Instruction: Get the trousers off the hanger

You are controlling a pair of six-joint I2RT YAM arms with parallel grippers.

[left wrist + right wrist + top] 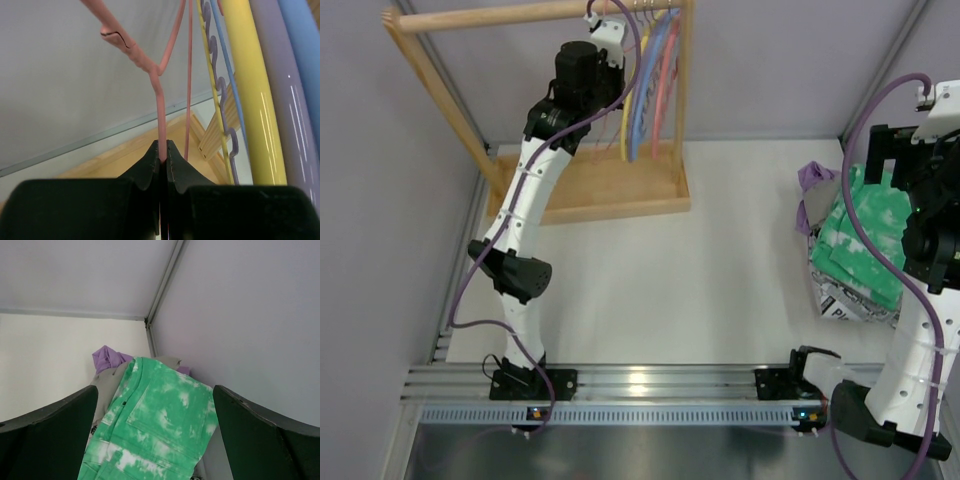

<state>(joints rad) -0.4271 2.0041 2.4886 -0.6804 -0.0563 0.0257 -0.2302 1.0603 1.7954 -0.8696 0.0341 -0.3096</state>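
The left gripper (162,150) is clamping the pink hanger (160,100) beside a yellow hanger (245,100) — the right gripper (155,407) is gaping empty above the trousers (170,440).

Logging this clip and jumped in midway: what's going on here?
The left gripper is shut on the thin pink hanger, up at the wooden rack beside the yellow, blue and red hangers. No cloth shows on the pink one. The green trousers lie on a pile of clothes over on the right, with the right gripper open above them. So the trousers look already off the hanger.
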